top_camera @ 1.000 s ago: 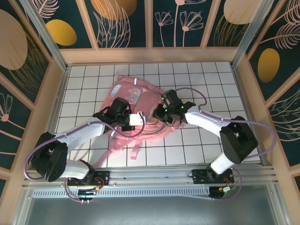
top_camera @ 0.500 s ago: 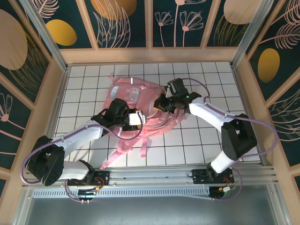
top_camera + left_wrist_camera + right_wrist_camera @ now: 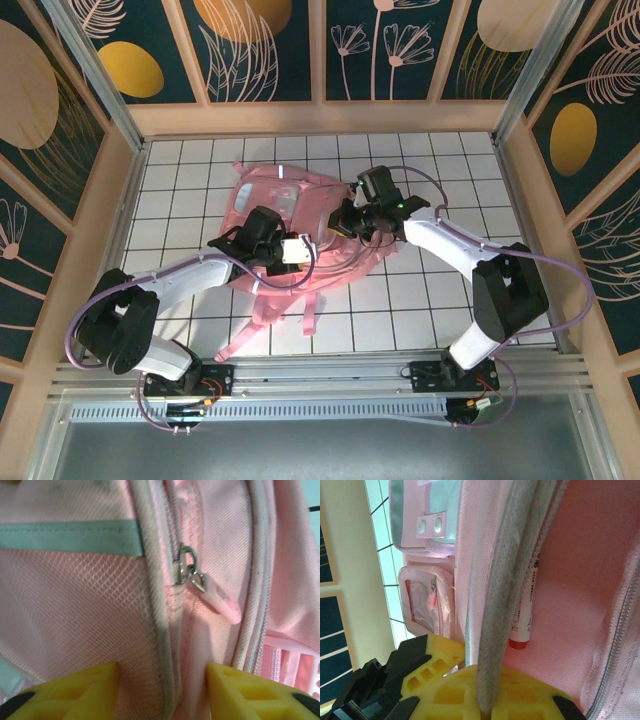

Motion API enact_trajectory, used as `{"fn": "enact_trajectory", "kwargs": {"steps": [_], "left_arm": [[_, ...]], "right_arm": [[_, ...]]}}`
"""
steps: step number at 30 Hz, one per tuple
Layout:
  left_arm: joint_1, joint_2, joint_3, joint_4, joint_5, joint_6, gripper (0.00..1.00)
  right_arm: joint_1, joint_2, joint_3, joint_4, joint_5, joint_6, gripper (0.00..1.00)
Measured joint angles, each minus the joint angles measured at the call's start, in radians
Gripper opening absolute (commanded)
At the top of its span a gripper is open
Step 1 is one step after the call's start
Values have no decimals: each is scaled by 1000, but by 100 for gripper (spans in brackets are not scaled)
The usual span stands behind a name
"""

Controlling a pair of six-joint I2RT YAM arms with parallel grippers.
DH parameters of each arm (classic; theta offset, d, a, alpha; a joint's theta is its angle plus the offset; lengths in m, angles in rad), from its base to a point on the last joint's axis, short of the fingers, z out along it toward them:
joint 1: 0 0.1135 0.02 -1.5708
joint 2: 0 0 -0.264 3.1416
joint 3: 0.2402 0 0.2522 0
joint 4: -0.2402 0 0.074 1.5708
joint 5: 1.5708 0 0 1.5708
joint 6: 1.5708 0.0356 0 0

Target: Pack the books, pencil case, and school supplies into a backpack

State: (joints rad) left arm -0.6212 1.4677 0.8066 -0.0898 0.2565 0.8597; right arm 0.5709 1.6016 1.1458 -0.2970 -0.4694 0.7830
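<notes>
Pink backpack: lies flat on the surface, a touch toward 12 o'clock of centre in the top view. Its straps trail off toward 6 and 7 o'clock.
Surface: white tiles with dark grid lines.
Left end effector: down on the pack's 6 o'clock part, with the arm reaching in from 7 o'clock.
Left grip: yellow fingers stand fairly wide apart, astride a piped seam. Fabric lies in the gap, and nothing looks pinched.
Zip pull: metal slider with a pink tab, at 12 o'clock of the finger gap. The tab points toward 4 o'clock.
Reflective strip: pale band across the upper left of the left wrist view, with pink mesh below it.
Right end effector: at the pack's 3 o'clock edge, with the arm coming in from 4 o'clock.
Right grip: clamped on the grey-piped rim of the pack's opening. The rim runs up toward 12 o'clock from between the fingers.
Marker: white barrel with a red cap, inside the pack against the pink lining. It sits just to 3 o'clock of the held rim, cap end toward 6 o'clock.
Clear pocket: on the pack's outside, at 9 o'clock of the rim. Two snap studs sit above it.
</notes>
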Motion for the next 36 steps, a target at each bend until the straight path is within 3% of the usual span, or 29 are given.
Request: {"fn": "enact_trajectory", "kwargs": {"steps": [9, 22, 23, 24, 25, 26, 27, 32, 36], "left_arm": [[51, -3, 48, -23, 132, -1, 50], [59, 37, 30, 29, 123, -13, 55], [59, 37, 21, 43, 121, -17, 53], [58, 37, 13, 56, 120, -23, 44], [58, 37, 7, 64, 121, -31, 31], [58, 37, 3, 67, 122, -31, 9], [57, 37, 2, 60, 129, -30, 0], [54, 60, 47, 1, 129, -35, 0], [54, 78, 113, -69, 129, -102, 0]], "right_arm": [[6, 0, 0, -2, 0, 0, 0], [13, 0, 0, -2, 3, 2, 0], [15, 0, 0, 0, 5, 4, 0], [16, 0, -2, 2, 5, 6, 0], [17, 0, -3, 3, 6, 8, 0], [18, 0, -8, 10, 8, 10, 0], [18, -2, -16, 17, 13, 12, 1], [24, -44, -79, 18, 95, 29, 44], [46, -169, -127, -44, 251, 33, 52]]}}
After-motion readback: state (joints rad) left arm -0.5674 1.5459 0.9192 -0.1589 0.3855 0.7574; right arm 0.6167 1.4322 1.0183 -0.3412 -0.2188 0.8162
